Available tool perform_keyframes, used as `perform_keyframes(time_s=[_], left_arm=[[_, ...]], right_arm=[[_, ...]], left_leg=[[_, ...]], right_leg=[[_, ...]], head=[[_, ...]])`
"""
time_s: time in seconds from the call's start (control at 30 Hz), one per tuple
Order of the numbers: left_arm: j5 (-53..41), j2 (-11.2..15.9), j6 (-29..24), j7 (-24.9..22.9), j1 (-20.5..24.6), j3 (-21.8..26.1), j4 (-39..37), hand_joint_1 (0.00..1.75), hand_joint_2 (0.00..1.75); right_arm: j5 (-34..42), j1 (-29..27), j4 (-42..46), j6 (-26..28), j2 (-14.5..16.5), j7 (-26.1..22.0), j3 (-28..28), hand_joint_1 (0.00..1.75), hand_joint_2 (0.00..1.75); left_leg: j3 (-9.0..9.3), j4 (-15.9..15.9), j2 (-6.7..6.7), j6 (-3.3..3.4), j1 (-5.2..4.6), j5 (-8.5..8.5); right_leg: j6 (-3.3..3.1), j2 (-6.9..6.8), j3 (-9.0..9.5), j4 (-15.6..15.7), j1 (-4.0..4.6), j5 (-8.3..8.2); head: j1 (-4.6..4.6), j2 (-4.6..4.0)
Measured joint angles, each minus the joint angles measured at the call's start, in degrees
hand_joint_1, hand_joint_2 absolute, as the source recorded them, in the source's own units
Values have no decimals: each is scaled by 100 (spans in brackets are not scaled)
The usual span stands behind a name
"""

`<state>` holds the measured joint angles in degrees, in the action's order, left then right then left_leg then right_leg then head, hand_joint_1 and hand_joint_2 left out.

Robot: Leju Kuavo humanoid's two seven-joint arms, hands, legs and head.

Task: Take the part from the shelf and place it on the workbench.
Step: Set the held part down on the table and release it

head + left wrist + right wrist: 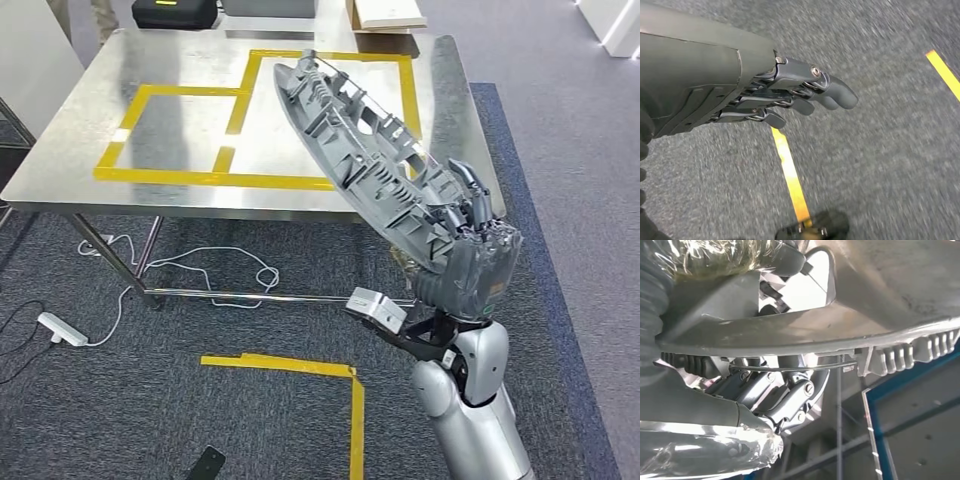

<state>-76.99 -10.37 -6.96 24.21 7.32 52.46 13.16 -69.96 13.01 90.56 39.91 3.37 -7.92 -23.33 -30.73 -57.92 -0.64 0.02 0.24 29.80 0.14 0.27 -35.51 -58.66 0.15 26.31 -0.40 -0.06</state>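
Part [362, 150], a long grey moulded plastic panel shaped like a narrow pointed leaf, shows its ribbed underside full of clips, webs and small bosses; it is held tilted in the air, its near end gripped by the right hand [472, 240], whose dark fingers [474, 190] curl over the edge, and its pointed far end reaching over the far middle portion of the surface [75, 150] without touching it. In the right wrist view the same part [881, 290] runs across as a pale smooth curved shell with a toothed rim, the hand's fingers [791, 400] clasped beneath it. That surface is a brushed, reflective steel sheet marked with yellow tape rectangles [226, 130], standing on slanted metal legs over speckled dark grey carpet [113, 400]. A white cable [219, 270] loops on the carpet beneath, running to a white power strip [62, 329], and a yellow tape corner [332, 375] lies nearer. A black case [175, 12] and a flat cardboard box [385, 12] sit at the far edge. The left hand [791, 92] hangs over the carpet, fingers stretched out and holding nothing, above a yellow tape strip [791, 175].
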Motion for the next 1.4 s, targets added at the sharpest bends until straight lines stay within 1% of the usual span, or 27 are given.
perform_keyframes(time_s=[0.07,0.1,0.17,0.2,0.23,0.27,0.3,0.33,0.37,0.4,0.43,0.57,0.63,0.7,0.73,0.77,0.8,0.87,0.9,0.93,1.0,1.1,1.13,1.2,1.27,1.3,1.4], left_arm=[[-3,5,1,0,8,-19,0,0,175],[-3,7,1,0,12,-25,0,0,175],[-3,9,2,1,16,-30,0,0,175],[-3,10,3,1,11,-31,0,0,175],[-3,11,3,-1,3,-31,0,0,175],[-3,12,3,-2,-4,-31,0,0,175],[-3,14,3,-4,-7,-32,0,0,175],[-3,19,3,-5,-7,-32,0,0,175],[-3,23,3,-5,-6,-33,0,0,175],[-3,26,3,-5,0,-33,0,0,175],[-3,29,3,-6,4,-34,0,0,175],[-4,35,3,-8,4,-39,0,0,175],[-5,31,5,-8,21,-44,0,0,175],[-7,29,7,-8,32,-48,0,0,175],[-9,29,8,-8,28,-51,0,0,175],[-13,30,8,-8,22,-56,0,0,175],[-16,28,8,-8,17,-61,0,0,175],[-21,20,9,-8,15,-68,-1,0,175],[-21,15,11,-11,18,-70,-2,0,175],[-21,11,14,-14,22,-70,-3,0,175],[-21,7,25,-21,28,-71,-4,0,175],[-22,9,39,-24,39,-75,-3,0,175],[-24,11,40,-24,46,-77,-2,0,175],[-33,12,52,-29,54,-79,-2,0,175],[-44,14,67,-41,51,-84,-2,0,175],[-46,14,71,-46,50,-85,-2,0,175],[-47,14,76,-48,49,-87,-2,0,175]], right_arm=[[-5,3,-13,0,1,8,-9,175,175],[-7,10,-18,0,2,11,-21,175,175],[-10,26,-32,0,3,15,-58,175,175],[-10,29,-43,0,4,24,-78,175,175],[-11,28,-59,-1,4,35,-90,175,175],[-10,27,-75,-1,4,47,-95,175,175],[-10,28,-90,-1,4,56,-99,175,175],[-9,31,-101,-1,4,61,-104,175,175],[-9,40,-109,-1,5,62,-114,175,175],[-9,55,-116,-1,6,62,-128,175,175],[-10,73,-122,-1,6,62,-142,175,175],[-19,135,-146,0,8,63,-187,175,175],[-23,174,-160,0,8,63,-210,175,175],[-24,193,-173,0,7,62,-236,175,175],[-24,193,-181,0,7,64,-246,175,175],[-24,192,-191,0,6,69,-251,175,175],[-24,193,-199,0,6,74,-254,175,175],[-24,200,-208,0,6,80,-255,175,175],[-25,208,-210,0,8,79,-260,175,175],[-25,221,-213,0,9,76,-267,175,175],[-30,243,-217,-1,13,77,-283,175,175],[-61,274,-234,-7,28,100,-296,175,175],[-75,296,-246,-11,38,106,-310,175,175],[-102,352,-290,-24,52,115,-352,175,175],[-120,391,-343,-45,59,135,-384,175,175],[-123,401,-360,-53,60,144,-392,175,175],[-126,405,-372,-60,61,152,-396,175,175]], left_leg=[[-18,-127,12,-64,-4,107],[-123,-359,15,-94,0,225],[-559,-1127,20,-139,24,515],[-794,-1478,20,-153,34,597],[-960,-1675,21,-161,38,572],[-1027,-1660,21,-162,39,419],[-983,-1423,22,-154,39,160],[-869,-1045,22,-140,39,-150],[-741,-685,24,-121,30,-377],[-622,-375,26,-93,23,-490],[-556,-202,26,-63,15,-511],[-480,-79,19,71,27,-401],[-435,-55,21,138,45,-371],[-408,-55,19,179,37,-330],[-384,-56,14,187,31,-307],[-349,-56,5,188,24,-280],[-298,-56,-6,186,17,-247],[-193,-53,-23,168,-1,-174],[-166,-55,-26,152,-7,-147],[-164,-56,-23,131,-12,-131],[-176,-43,-16,80,-12,-124],[-228,-200,-3,-21,-14,-6],[-348,-443,2,-61,-6,107],[-759,-1166,12,-127,24,366],[-1086,-1652,16,-163,45,441],[-1154,-1732,16,-171,48,421],[-1170,-1730,17,-174,50,380]], right_leg=[[-47,-1,82,56,-38,25],[-68,-8,129,82,-60,39],[-99,-14,185,96,-70,82],[-103,-11,210,95,-70,107],[-103,-6,244,95,-70,136],[-97,-1,289,94,-70,169],[-87,4,346,94,-71,208],[-71,6,406,94,-71,251],[-45,10,457,89,-58,297],[-18,15,482,82,-46,334],[9,20,487,80,-35,358],[119,14,443,23,-33,465],[165,9,157,-499,-37,704],[187,5,-333,-1316,-38,962],[189,5,-521,-1569,-38,975],[180,5,-607,-1608,-37,865],[159,5,-571,-1404,-33,637],[83,0,-286,-649,-11,123],[44,-6,-140,-326,5,-20],[15,-10,-44,-123,21,-56],[-14,-7,22,3,37,6],[-58,-12,124,115,-23,30],[-74,-19,168,147,-44,39],[-100,-24,224,154,-48,79],[-104,-20,275,153,-49,123],[-103,-19,292,153,-49,136],[-101,-18,305,153,-50,145]], head=[[-21,0],[-36,0],[-61,-1],[-59,-1],[-60,-1],[-59,-1],[-59,-1],[-60,-1],[-59,-1],[-61,-1],[-57,-1],[-45,-1],[-17,-1],[3,-1],[3,-1],[7,-1],[9,-1],[5,-1],[-3,-1],[-11,-1],[-20,-1],[-34,-1],[-46,-1],[-59,-1],[-60,-1],[-61,-1],[-61,-1]])
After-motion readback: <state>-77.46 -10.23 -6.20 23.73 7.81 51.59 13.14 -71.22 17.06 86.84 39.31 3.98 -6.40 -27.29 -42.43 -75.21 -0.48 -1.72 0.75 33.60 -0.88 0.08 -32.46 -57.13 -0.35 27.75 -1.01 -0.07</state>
